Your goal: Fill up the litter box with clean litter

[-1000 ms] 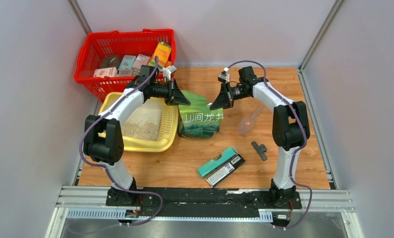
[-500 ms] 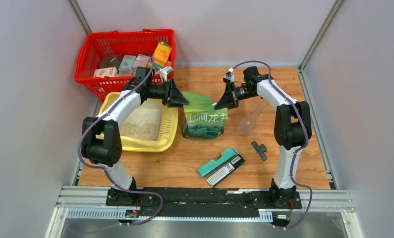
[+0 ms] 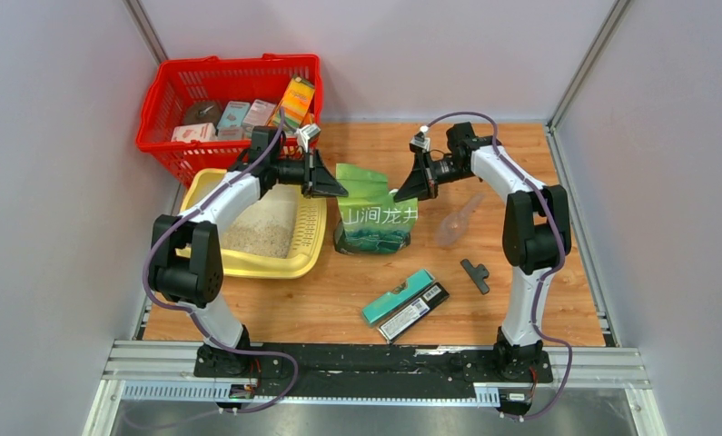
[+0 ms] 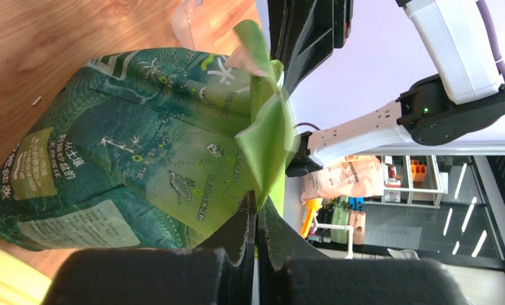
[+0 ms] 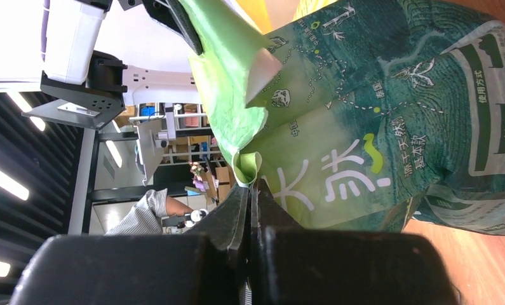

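Observation:
The pale-yellow litter box point(image 3: 313, 234) lies at the left of the table with beige clean litter point(image 3: 264, 229) spread inside. A green printed bag point(image 3: 371, 218) stands upright on the table just right of the box. My left gripper point(image 3: 336, 189) is shut on the bag's top left edge point(image 4: 262, 184). My right gripper point(image 3: 402, 193) is shut on the bag's top right edge point(image 5: 248, 166). The bag's top is stretched between both grippers.
A red mesh basket point(image 3: 171, 100) with boxes stands behind the litter box. A translucent scoop point(image 3: 455, 222) lies right of the bag. A teal box point(image 3: 397, 295), a black box point(image 3: 415, 311) and a small black T-shaped piece point(image 3: 474, 273) lie in front.
The right gripper, holding the bag's top, shifted slightly right. The bag moved a little right, away from the litter box.

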